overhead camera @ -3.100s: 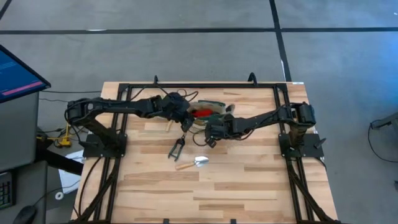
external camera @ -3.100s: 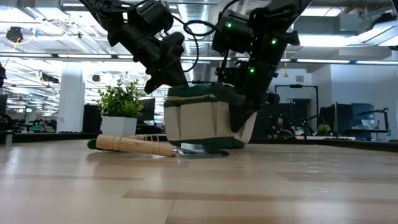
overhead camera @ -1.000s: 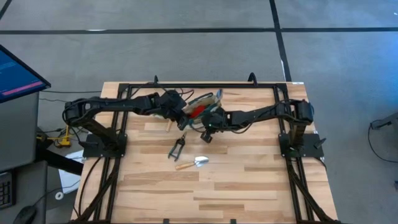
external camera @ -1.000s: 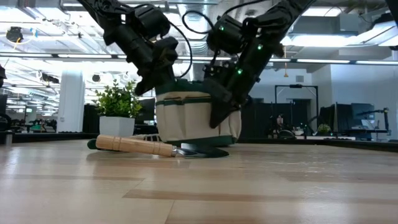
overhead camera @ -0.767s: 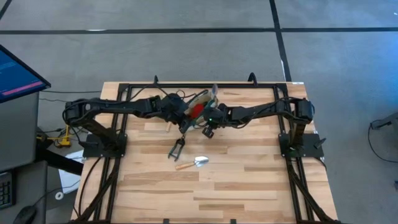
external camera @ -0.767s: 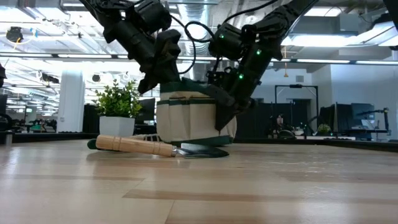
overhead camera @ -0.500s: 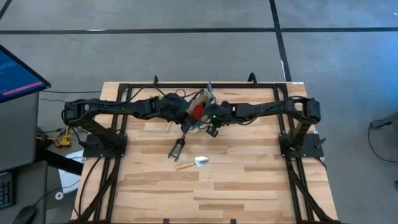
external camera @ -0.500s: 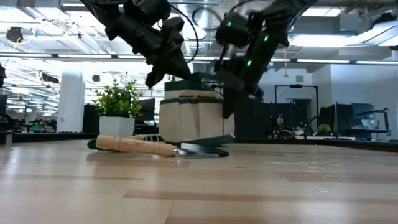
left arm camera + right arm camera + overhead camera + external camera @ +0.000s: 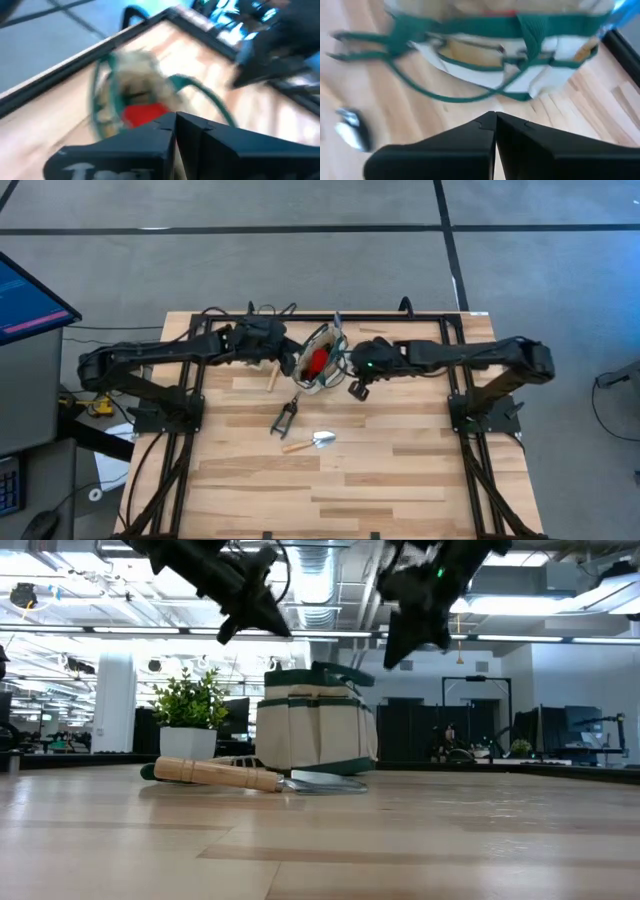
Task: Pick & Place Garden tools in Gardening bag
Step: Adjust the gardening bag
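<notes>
Pale plank table (image 9: pixel 400 470), cream fabric bag (image 9: pixel 318 362)

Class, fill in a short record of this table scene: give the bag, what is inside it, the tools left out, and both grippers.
bag: cream gardening bag with green trim, upright on the table
inside bag: red piece
tools left out: pruning shears, trowel, both in front of the bag
left gripper: shut, empty, beside the bag
right gripper: shut, empty, at the bag's other side
</notes>
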Motion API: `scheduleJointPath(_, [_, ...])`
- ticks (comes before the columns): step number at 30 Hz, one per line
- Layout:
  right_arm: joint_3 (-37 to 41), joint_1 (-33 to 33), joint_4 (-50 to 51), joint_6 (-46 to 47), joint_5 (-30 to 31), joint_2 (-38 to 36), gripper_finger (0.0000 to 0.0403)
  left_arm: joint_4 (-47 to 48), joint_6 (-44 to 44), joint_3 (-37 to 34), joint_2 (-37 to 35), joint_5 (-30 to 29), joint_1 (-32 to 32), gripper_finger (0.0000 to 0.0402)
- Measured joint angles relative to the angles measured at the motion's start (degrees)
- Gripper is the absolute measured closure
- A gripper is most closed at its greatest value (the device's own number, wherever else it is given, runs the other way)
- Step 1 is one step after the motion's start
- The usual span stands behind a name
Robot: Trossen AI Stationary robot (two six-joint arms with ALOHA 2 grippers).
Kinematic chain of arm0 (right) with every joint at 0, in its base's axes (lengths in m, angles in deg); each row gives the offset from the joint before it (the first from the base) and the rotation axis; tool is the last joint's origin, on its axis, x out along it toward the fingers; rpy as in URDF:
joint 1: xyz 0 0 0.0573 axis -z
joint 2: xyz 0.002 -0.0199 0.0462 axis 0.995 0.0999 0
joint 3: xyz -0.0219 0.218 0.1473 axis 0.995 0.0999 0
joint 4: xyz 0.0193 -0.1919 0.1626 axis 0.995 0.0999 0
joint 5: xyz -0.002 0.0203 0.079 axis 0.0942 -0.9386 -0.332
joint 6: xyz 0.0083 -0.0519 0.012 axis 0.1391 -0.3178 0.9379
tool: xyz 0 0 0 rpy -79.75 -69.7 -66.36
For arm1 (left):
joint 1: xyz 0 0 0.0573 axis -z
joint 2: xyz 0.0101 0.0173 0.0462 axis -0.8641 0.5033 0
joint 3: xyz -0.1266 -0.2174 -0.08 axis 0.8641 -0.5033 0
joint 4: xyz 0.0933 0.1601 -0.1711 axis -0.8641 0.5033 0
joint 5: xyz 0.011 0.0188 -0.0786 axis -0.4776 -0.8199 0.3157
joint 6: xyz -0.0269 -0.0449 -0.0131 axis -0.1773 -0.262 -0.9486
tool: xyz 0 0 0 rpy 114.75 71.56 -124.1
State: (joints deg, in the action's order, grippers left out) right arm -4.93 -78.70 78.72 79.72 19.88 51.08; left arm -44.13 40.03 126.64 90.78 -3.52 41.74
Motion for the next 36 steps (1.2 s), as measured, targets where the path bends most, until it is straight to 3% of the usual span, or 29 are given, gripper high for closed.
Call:
scheduleJointPath(10, [0.0,-10.2,1.4,8.1,8.6,-7.2,0.0403,0.8,1.6,0.5,5.7,-0.4,-6.1,0.0401])
scheduleJointPath(21, [0.1,-20.8,3.6,17.2,15.4,-6.9,0.0403,4.2,6.3,13.7,18.0,2.7,-13.8,0.0401])
scheduleJointPath(27, [0.0,-24.2,4.5,20.3,19.5,-7.1,0.0403,6.6,6.3,17.0,23.3,4.3,-14.8,0.0401])
scheduleJointPath(36, [0.0,-25.2,4.6,20.8,20.3,-7.1,0.0403,6.7,4.9,17.2,29.6,6.8,-15.7,0.0401])
